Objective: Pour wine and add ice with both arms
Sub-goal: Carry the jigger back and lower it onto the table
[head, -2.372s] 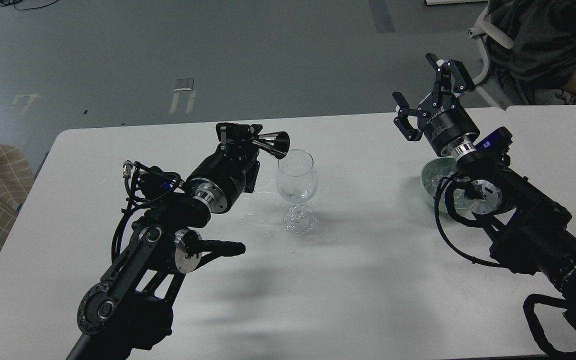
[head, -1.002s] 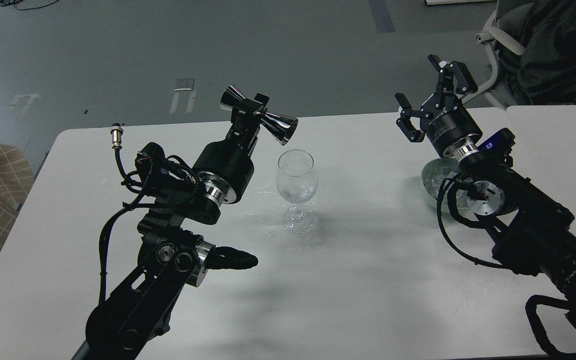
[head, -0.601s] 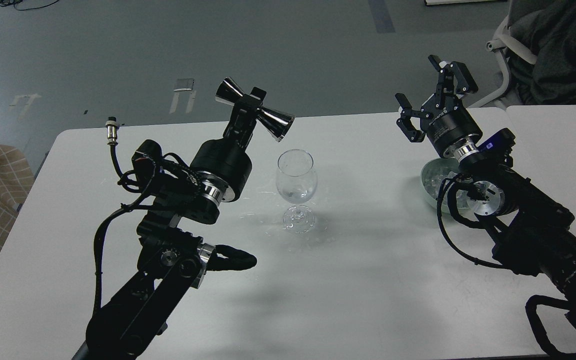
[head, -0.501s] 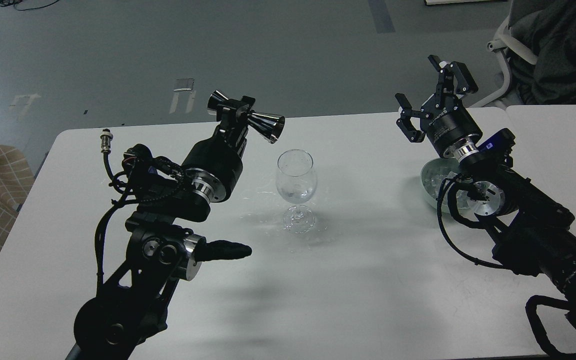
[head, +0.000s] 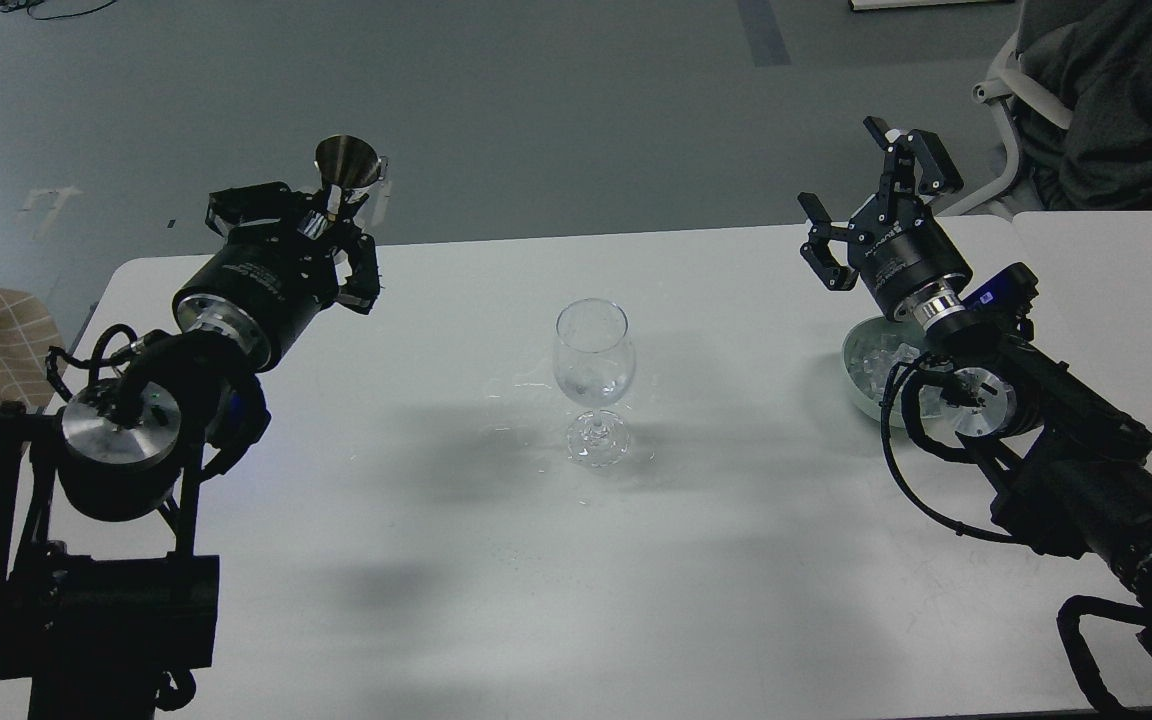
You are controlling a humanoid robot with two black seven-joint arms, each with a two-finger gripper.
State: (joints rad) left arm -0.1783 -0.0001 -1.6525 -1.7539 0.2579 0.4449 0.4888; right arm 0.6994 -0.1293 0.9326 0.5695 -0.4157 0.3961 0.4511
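Metal jigger (head: pixel 347 163) is seen upright in the head view, clamped at its narrow waist by the left gripper (head: pixel 334 212) above the table's far left edge, well apart from the wine glass (head: pixel 592 380); held mouth-up in this way, nothing can drip from it onto the white table (head: pixel 716 560). The glass is stood at the table's middle, between both arms, so that it can be reached from either side. Little or no liquid can be made out in its clear bowl, though small wet glints are seen on the table near its foot, so the pouring is judged done or nearly done.

The right gripper (head: pixel 871 215) is held spread and empty, raised just above the pale bowl (head: pixel 861 355), which is partly hidden behind the right arm (head: pixel 1036 420). The ice (head: pixel 876 358) is seen as whitish cubes lying inside that bowl, none yet in the glass. The gripper is judged to be poised there because a cube is to be picked next; the cubes are small and slippery, so a careful pinch is called for
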